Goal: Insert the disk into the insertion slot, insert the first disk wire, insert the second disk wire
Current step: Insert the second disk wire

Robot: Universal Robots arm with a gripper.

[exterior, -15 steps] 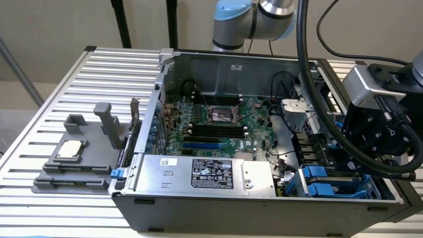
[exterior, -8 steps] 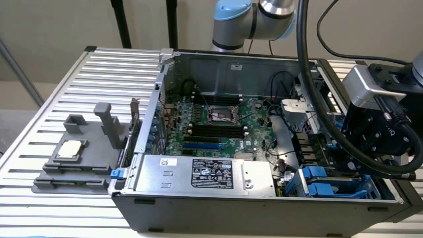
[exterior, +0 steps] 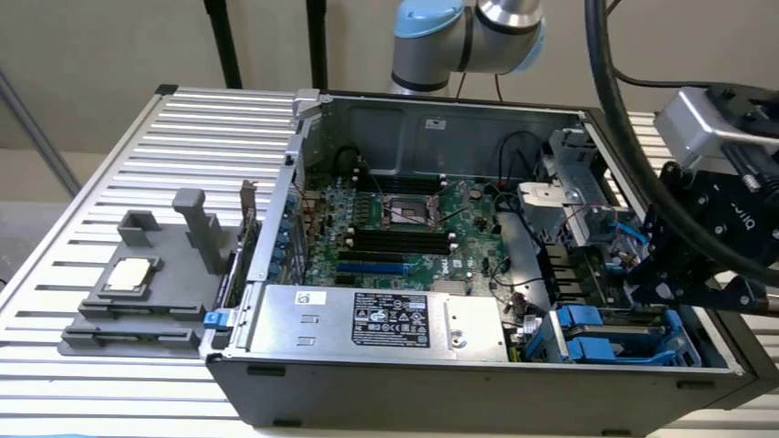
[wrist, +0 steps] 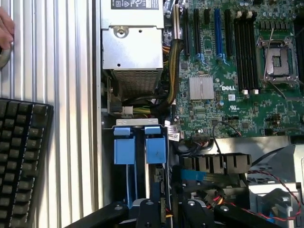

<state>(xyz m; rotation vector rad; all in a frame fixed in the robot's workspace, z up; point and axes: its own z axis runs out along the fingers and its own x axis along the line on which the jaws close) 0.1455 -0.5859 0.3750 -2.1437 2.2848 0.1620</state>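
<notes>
Hovering at about four o'clock in the exterior view, our gripper (exterior: pixel 658 278) hangs black and bulky over the drive bay corner of the open computer case (exterior: pixel 402 388). Its fingers stand partly open, but we cannot tell whether anything sits between them. Just below it, toward five o'clock, we see the insertion slot (exterior: pixel 621 338), a blue-grey cage with bright blue latch tabs. At six o'clock lies the silver power supply (exterior: pixel 378 319) with its black label, and the green motherboard (exterior: pixel 414 228) fills the centre. At nine o'clock a grey fixture (exterior: pixel 140 292) rests on the ribbed table (exterior: pixel 109 173), right beside the case. We cannot make out the disk for certain.

From the wrist view, the gripper (wrist: pixel 166 213) shows as dark metal at six o'clock, directly over the bay. The insertion slot (wrist: pixel 140 142) with two blue tabs sits just off centre toward seven o'clock. The power supply (wrist: pixel 133 52) is at twelve, the motherboard (wrist: pixel 232 71) at two. A black keyboard (wrist: pixel 19 156) lies at nine o'clock, and a hand (wrist: pixel 5 28) touches the table at ten.
</notes>
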